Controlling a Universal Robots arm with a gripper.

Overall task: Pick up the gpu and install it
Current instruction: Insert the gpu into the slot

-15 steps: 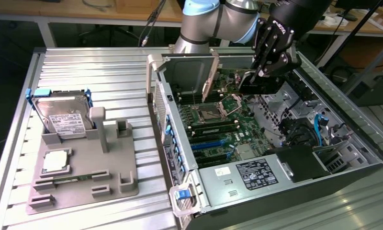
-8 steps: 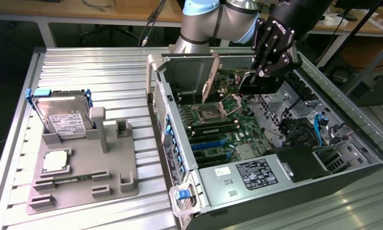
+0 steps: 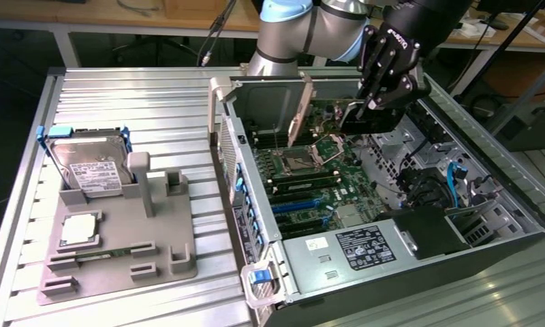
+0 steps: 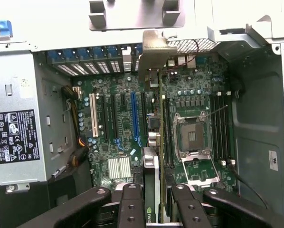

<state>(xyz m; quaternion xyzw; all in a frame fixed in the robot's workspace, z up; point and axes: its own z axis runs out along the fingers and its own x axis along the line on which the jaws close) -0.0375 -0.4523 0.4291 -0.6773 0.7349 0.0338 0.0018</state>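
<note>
The gpu (image 3: 364, 122) hangs on edge inside the open computer case, over the motherboard (image 3: 336, 184). Its black face is turned toward the power supply. Its silver bracket (image 3: 302, 109) stands by the case's rear wall. My gripper (image 3: 375, 107) comes down from above and is shut on the card's top edge. In the wrist view the gpu (image 4: 151, 171) runs edge-on between my black fingers (image 4: 132, 204), with the bracket (image 4: 154, 52) at the rear slot openings. The card lies between the blue slot (image 4: 134, 114) and the CPU socket (image 4: 192, 137). Whether it touches a slot I cannot tell.
The power supply (image 3: 364, 245) and black cables (image 3: 427, 191) fill the case's near end. On the exterior view's left, a grey fixture (image 3: 154, 238) holds a hard drive (image 3: 90, 163), a processor (image 3: 80, 231) and a memory stick (image 3: 100, 255). The ribbed metal table (image 3: 127, 95) lies around them.
</note>
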